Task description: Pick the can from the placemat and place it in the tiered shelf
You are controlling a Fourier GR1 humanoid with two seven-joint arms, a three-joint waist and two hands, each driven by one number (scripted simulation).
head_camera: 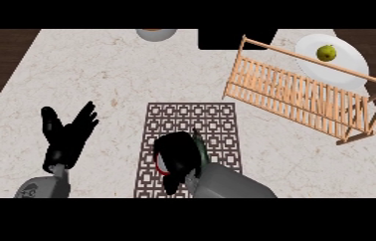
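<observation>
2 hands: R hand (pixel 178 153) curled round can (pixel 160 166), L hand (pixel 67 133) splayed.

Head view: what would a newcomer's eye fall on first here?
The right robot hand, low at the centre, curls over the can on the patterned placemat. At upper right stands the wooden tiered shelf, with a green fruit on a white plate beyond it. The left robot hand rests open at lower left.

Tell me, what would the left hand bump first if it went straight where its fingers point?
Bare counter lies ahead of the left hand; then probably the bowl at the far edge, though depth is unclear.
</observation>
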